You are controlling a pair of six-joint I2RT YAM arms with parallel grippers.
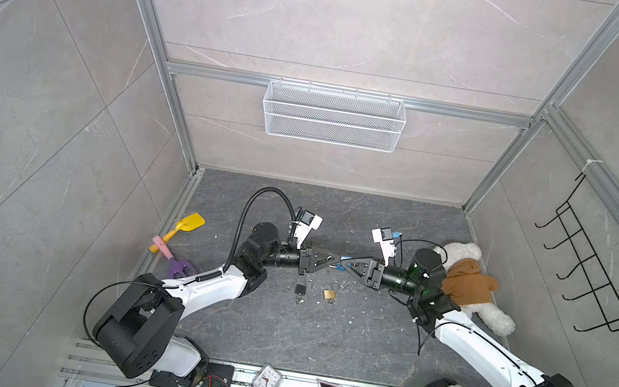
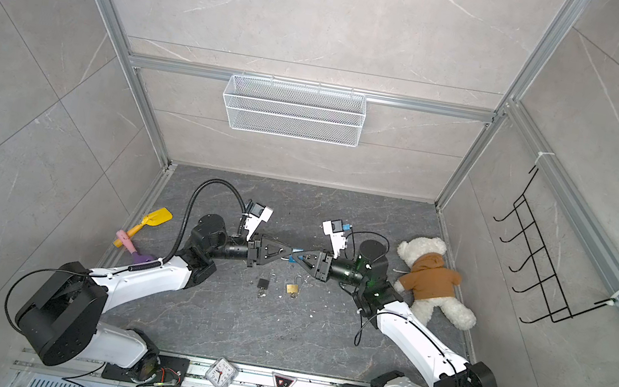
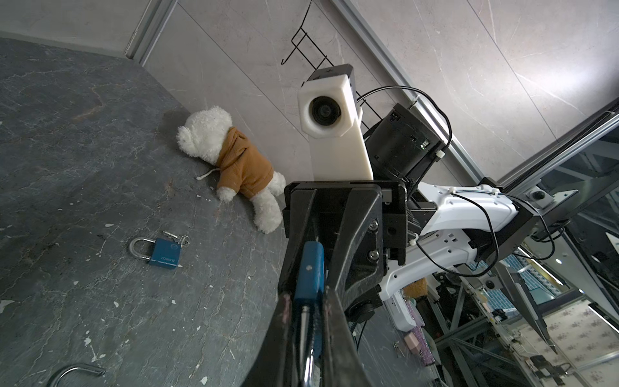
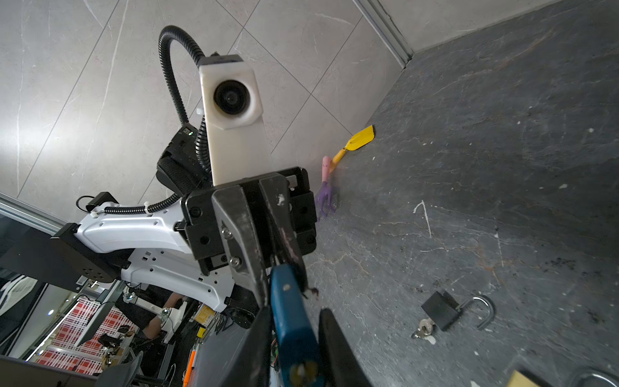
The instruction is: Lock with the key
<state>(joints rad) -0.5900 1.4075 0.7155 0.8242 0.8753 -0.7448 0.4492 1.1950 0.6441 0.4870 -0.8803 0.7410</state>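
1. The left gripper [image 1: 334, 258] and the right gripper [image 1: 347, 265] are meeting tip to tip above the middle of the dark tabletop [image 1: 319, 331].
2. The right gripper is clamping the body of a blue padlock [image 4: 291, 311], which is being held in the air between the two tools.
3. The left gripper is open around its silver shackle [image 3: 306, 330].
4. A black padlock [image 4: 440, 311], shackle open and a key [image 4: 422, 328] in it, is lying on the tabletop nearby, touching neither gripper.

In both top views the fingers [image 1: 321, 256] hide all but a blue sliver of the held padlock [image 4: 294, 321], its near end blurs in the right wrist view, and that view's edge cuts the brass padlock [image 4: 521, 381], at 4 o'clock from the black padlock [image 1: 300, 289].
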